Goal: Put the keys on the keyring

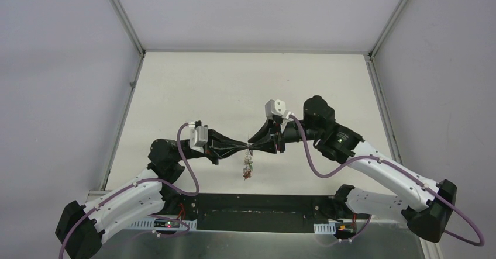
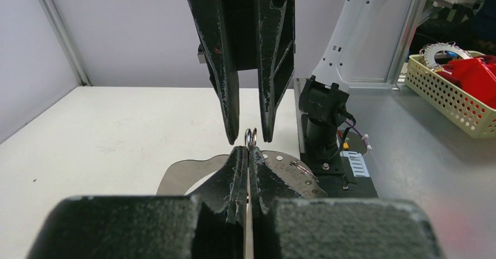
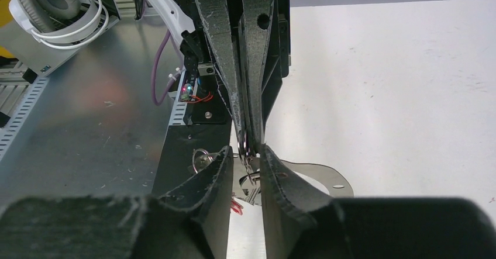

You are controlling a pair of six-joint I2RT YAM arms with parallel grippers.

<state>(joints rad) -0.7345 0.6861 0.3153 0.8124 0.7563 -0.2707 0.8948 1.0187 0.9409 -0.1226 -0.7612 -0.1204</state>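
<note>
Top view: left gripper (image 1: 241,148) and right gripper (image 1: 255,146) meet tip to tip over the table (image 1: 193,95). The keys (image 1: 248,170) dangle in a bunch at 6 o'clock of the junction.

Left wrist: left jaws are clenched on the keyring (image 2: 250,137), seen edge-on. The right fingers (image 2: 233,118) come in from 12 o'clock and straddle it, with a gap on either side.

Right wrist: right jaws are apart, not gripping. The keys sit between them, with a red tag (image 3: 235,207) at 6 o'clock.

Judgement: threading is under way, probably well along. Can't tell if every key in the bunch is already on the loop.
</note>
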